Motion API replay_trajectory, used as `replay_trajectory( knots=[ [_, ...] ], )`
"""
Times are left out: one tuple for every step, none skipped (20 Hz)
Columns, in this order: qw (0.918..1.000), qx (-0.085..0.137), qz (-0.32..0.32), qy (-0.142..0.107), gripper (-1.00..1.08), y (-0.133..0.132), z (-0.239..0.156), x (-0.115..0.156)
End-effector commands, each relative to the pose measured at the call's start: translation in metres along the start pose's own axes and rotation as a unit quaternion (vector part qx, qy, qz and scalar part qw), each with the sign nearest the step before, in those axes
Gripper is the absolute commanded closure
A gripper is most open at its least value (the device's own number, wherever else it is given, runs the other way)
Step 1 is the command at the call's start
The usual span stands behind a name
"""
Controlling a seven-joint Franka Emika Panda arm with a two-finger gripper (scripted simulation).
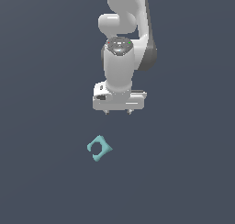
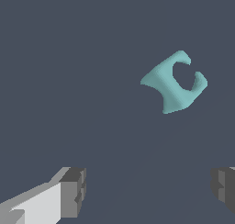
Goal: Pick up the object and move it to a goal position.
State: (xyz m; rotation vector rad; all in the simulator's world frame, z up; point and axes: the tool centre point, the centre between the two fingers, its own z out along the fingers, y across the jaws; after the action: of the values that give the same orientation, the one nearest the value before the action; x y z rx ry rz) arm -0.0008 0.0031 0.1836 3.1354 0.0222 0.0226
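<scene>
The object (image 1: pixel 99 148) is a small teal squarish piece with pointed corners and a round notch, lying on the dark flat surface. In the wrist view the object (image 2: pixel 174 83) lies apart from the fingers, with its notch open on one side. My white gripper (image 1: pixel 118 112) hangs above the surface, a short way from the object and slightly toward the exterior view's right. Its jaws stand wide apart with nothing between them. Two grey fingertips (image 2: pixel 74 192) show in the wrist view, the gripper (image 2: pixel 149 191) being open.
The white arm (image 1: pixel 123 44) rises behind the gripper toward the top of the exterior view. A plain dark grey-blue surface (image 1: pixel 46 172) surrounds everything.
</scene>
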Motion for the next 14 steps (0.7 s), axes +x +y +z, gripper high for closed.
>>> replay_trajectory(
  knots=[
    [1.0, 0.0, 0.0, 0.0, -0.92, 0.0, 0.0, 0.0],
    [1.0, 0.0, 0.0, 0.0, -0.92, 0.0, 0.0, 0.0],
    [1.0, 0.0, 0.0, 0.0, -0.92, -0.001, -0.001, 0.0],
    [1.0, 0.001, 0.0, 0.001, -0.92, -0.003, -0.002, 0.001],
    [1.0, 0.002, -0.001, 0.002, -0.92, -0.005, -0.004, 0.001],
    [1.0, 0.003, -0.001, 0.002, -0.92, -0.008, -0.006, 0.002],
    [1.0, 0.004, -0.002, 0.003, -0.92, -0.011, -0.009, 0.002],
    [1.0, 0.005, -0.003, 0.004, -0.92, -0.014, -0.011, 0.003],
    [1.0, 0.005, -0.003, 0.005, -0.92, -0.016, -0.013, 0.003],
    [1.0, 0.006, -0.003, 0.005, -0.92, -0.017, -0.014, 0.004],
    [1.0, 0.006, -0.004, 0.006, -0.92, -0.018, -0.015, 0.004],
    [1.0, 0.006, -0.004, 0.006, -0.92, -0.018, -0.015, 0.004],
    [1.0, 0.006, -0.004, 0.006, -0.92, -0.017, -0.014, 0.004],
    [1.0, 0.006, -0.003, 0.005, -0.92, -0.017, -0.014, 0.004]
  ],
)
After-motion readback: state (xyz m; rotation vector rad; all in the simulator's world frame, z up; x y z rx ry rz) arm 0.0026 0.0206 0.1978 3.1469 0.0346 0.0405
